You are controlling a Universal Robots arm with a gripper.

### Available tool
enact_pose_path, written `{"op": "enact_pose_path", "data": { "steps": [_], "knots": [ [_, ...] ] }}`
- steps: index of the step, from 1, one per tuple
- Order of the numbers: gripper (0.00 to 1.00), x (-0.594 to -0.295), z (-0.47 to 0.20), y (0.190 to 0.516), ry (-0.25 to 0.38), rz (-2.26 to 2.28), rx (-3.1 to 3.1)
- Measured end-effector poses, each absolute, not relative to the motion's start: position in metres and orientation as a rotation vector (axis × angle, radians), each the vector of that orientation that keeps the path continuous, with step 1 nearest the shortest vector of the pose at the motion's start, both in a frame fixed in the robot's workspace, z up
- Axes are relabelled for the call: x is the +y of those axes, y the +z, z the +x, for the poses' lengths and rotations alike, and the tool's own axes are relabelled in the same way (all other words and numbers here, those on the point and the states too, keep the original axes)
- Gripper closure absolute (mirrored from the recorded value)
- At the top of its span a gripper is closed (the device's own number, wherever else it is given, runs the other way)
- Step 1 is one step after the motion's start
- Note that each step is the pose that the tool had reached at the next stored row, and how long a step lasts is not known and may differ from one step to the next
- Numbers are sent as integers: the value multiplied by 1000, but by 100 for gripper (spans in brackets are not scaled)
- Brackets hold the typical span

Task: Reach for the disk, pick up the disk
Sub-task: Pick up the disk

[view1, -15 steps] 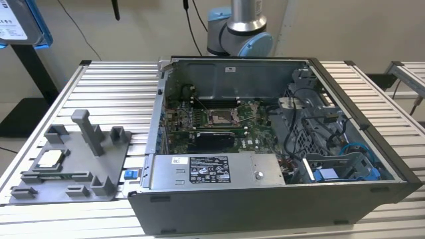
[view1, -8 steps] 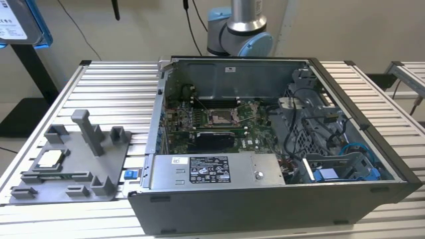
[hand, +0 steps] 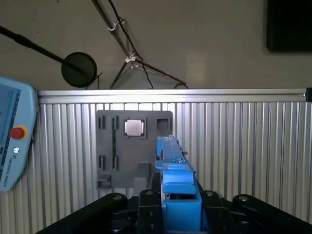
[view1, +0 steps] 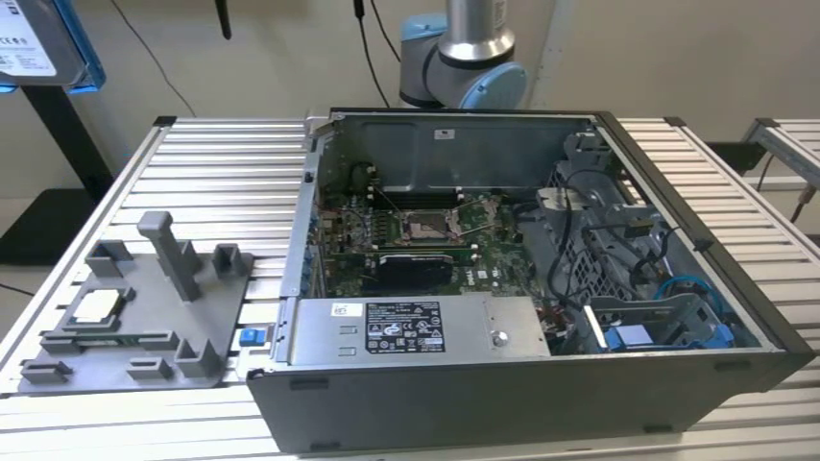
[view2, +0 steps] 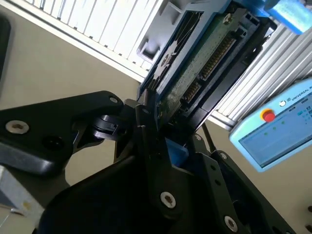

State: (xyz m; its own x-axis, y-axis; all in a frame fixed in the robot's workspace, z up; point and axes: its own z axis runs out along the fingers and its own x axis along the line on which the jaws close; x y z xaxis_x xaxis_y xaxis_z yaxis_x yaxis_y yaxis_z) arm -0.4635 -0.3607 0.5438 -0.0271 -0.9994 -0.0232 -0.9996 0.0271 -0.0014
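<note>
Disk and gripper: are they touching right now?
Touching. In the second wrist view the gripper clamps both faces of the disk, with no gap visible.

- the disk (view1: 36,43) sits in the exterior view's upper left corner, mostly chopped off by the edge
- teach pendant (view2: 275,126) is clipped by the picture's edge in both wrist views
- gripper (hand: 178,197) body is cut off in the first wrist view, and the disk's blue frame hides where the jaws grip it
- dark panel (hand: 288,24) cut by that view's corner, can't tell what it is
</note>
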Motion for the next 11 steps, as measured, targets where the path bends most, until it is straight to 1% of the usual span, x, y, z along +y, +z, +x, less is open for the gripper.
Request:
{"op": "enact_pose_path", "data": {
  "steps": [11],
  "knots": [
    [100,-361,-431,544,27,-2180,2240]
  ]
}}
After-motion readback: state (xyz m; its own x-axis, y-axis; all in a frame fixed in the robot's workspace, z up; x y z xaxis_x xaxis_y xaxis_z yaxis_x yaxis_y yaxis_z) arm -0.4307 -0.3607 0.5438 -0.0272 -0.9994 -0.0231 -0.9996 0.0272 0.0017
